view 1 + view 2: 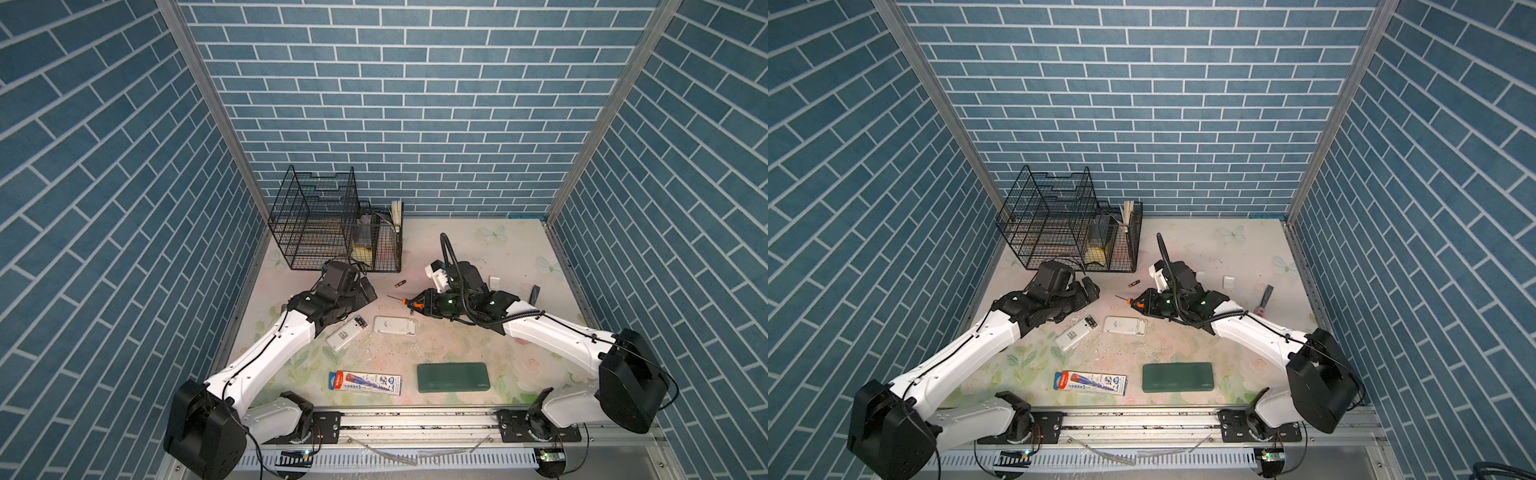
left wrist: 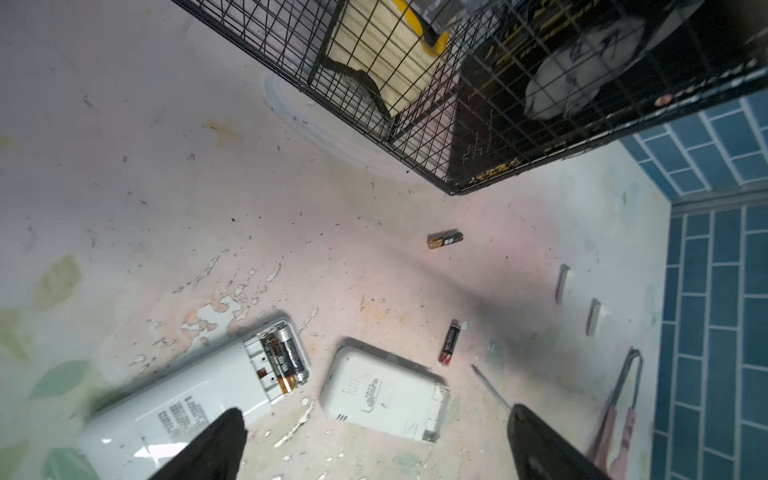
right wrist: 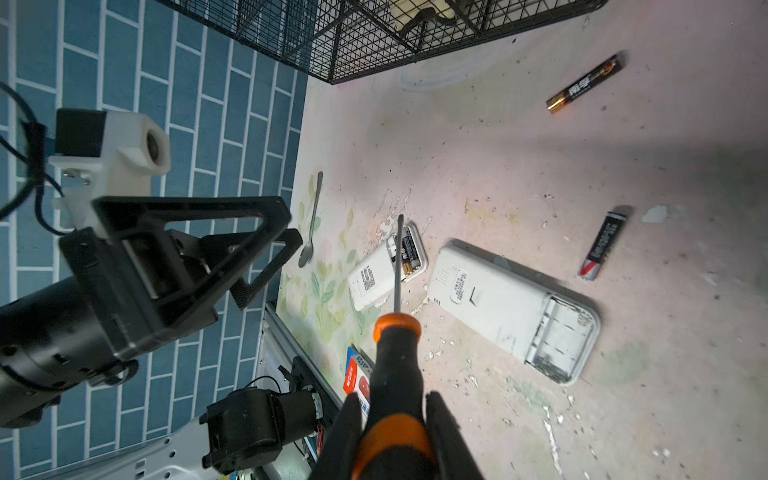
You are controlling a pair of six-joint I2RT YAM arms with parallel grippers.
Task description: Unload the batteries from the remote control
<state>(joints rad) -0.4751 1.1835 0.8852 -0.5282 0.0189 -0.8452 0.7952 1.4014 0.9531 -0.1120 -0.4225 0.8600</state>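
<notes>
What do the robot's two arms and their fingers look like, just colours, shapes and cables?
Both arms have white shells on the long links, like the left arm and right arm, with chunky black joint housings. Thin black cables run along the white links, and a thick ribbed black hose loops above the right wrist. The left gripper has black, open triangular-framed fingers below a white camera mount.

Each arm has glossy white link shells (image 1: 266,353) joined by bulky matte-black joint housings (image 1: 203,432), with a thin black cable clipped along the white casing. The bases are bolted with visible screws on black plates (image 1: 328,428) to a silver aluminium rail (image 1: 415,419). A ribbed black hose (image 1: 451,257) loops over the right arm's wrist beside a white printed camera block (image 1: 436,274). In the right wrist view the left gripper (image 3: 266,245) shows black triangular open-frame fingers (image 3: 232,216) and a white camera housing with a round lens (image 3: 120,145).
</notes>
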